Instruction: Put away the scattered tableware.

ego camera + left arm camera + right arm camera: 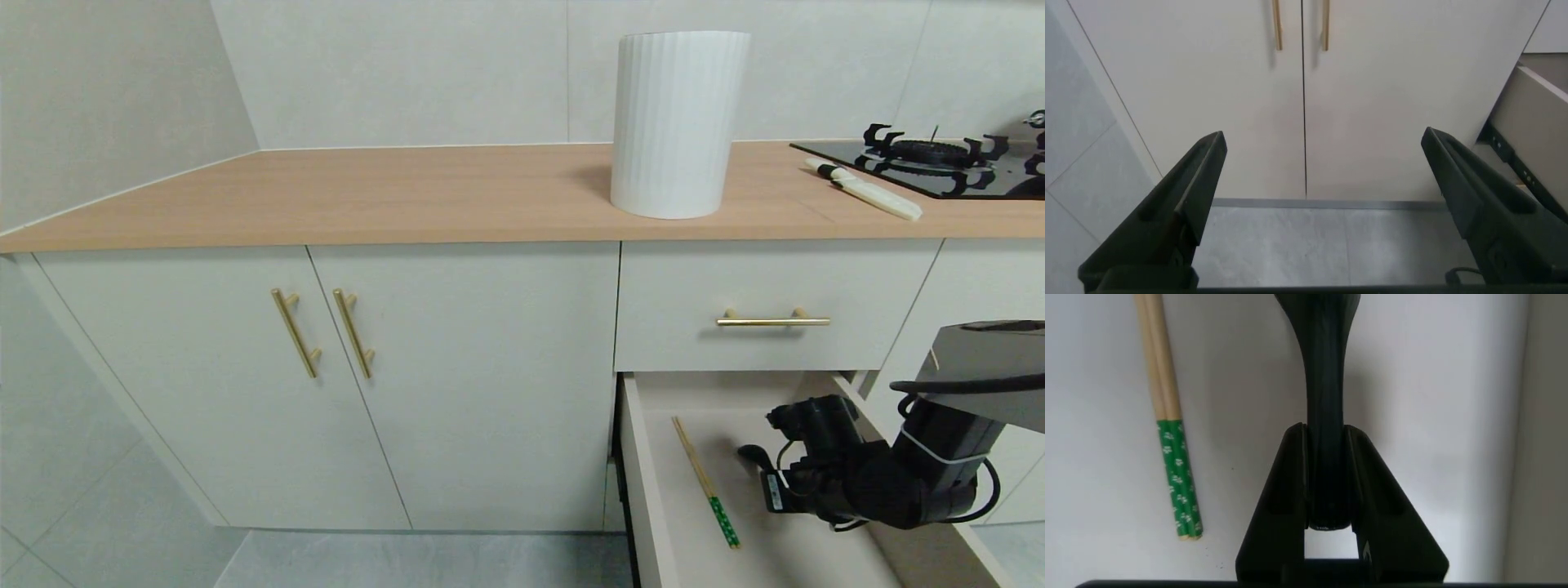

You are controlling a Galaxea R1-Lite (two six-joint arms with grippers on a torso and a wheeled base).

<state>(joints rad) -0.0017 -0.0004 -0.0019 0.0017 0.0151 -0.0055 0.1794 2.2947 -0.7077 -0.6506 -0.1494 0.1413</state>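
Tableware is seen in the open cream pull-out drawer (633, 457). The left claw (1323, 155) is held spread wide before the cream cabinet doors (1396, 106). The right claw (1327, 434) is clenched on the black spoon (1321, 367) inside the drawer; near it, the wooden green-tipped chopsticks (1167, 416) are laid flat on the drawer floor.

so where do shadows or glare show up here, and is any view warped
Head view: the white container throws a soft shadow leftward on the countertop, and the cabinet doors' edges splay outward, a wide-lens effect. Right wrist view: a pale sheen runs along the black utensil in the right gripper; the chopsticks cast almost no shadow. Left wrist view: flat, even light, no glare.
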